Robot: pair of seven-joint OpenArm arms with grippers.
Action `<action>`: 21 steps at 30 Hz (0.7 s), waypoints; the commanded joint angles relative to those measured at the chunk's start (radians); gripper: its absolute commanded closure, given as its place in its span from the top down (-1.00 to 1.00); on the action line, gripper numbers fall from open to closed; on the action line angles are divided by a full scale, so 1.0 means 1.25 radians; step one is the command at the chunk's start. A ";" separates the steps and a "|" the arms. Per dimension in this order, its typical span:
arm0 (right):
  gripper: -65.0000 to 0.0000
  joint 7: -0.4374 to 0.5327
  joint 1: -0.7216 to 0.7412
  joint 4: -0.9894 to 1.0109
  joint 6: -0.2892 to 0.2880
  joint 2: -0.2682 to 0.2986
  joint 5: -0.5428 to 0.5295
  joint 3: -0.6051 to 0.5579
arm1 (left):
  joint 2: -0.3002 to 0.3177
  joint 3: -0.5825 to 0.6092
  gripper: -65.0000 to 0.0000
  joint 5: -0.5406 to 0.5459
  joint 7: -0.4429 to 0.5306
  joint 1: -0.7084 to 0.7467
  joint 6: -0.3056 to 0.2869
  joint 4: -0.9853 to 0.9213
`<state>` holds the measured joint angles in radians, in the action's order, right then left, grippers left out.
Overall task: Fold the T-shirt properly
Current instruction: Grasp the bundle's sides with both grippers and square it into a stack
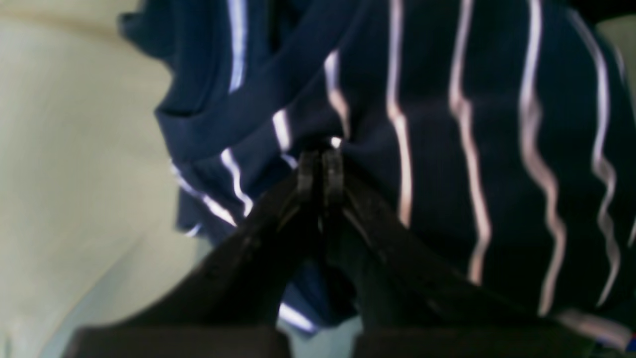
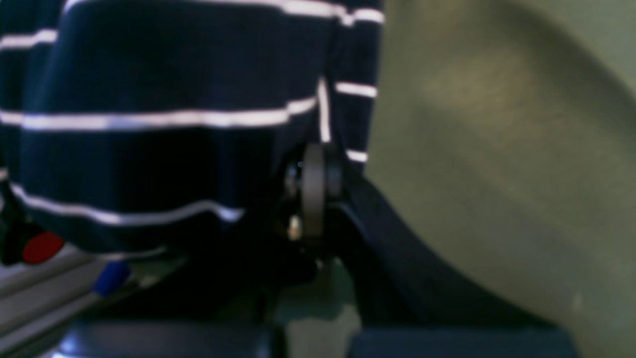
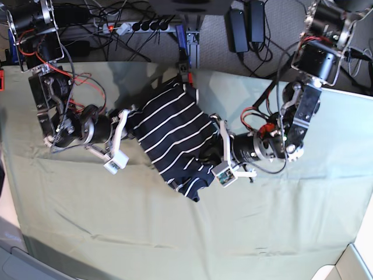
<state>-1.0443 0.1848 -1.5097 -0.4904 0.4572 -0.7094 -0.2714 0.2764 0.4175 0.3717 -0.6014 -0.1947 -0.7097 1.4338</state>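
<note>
Navy T-shirt (image 3: pixel 175 131): held bunched above green tablecloth (image 3: pixel 116 210)
Left gripper (image 1: pixel 320 161): clamped on T-shirt
Right gripper (image 2: pixel 314 191): clamped on T-shirt

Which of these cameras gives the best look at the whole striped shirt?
The base view: it shows the whole dark navy white-striped cloth T-shirt stretched between both arms. The left wrist view and right wrist view show only blurry close-up patches.

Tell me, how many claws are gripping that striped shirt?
2. The left claw is shut on one side of the T-shirt; the right claw is shut on its opposite edge. None seem hidden.
</note>
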 commanded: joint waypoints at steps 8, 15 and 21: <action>-1.00 -0.006 -0.056 -0.072 -0.056 0.008 -0.014 0.003 | -0.078 -0.005 -0.95 -0.052 0.067 -0.020 0.009 -0.056; -1.00 -0.007 -0.109 -0.123 -0.056 0.005 -0.020 0.003 | -0.133 -0.002 -0.95 -0.056 0.073 -0.022 0.009 -0.089; -1.00 -0.007 -0.137 -0.154 -0.056 -0.013 -0.025 0.003 | -0.156 0.047 -0.95 -0.086 0.078 -0.052 0.009 -0.096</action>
<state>-1.0542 0.0105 -1.6833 -0.4908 0.4412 -0.6994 -0.2676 0.0933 0.4774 0.2451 -0.5331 -0.2375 -0.7052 1.2995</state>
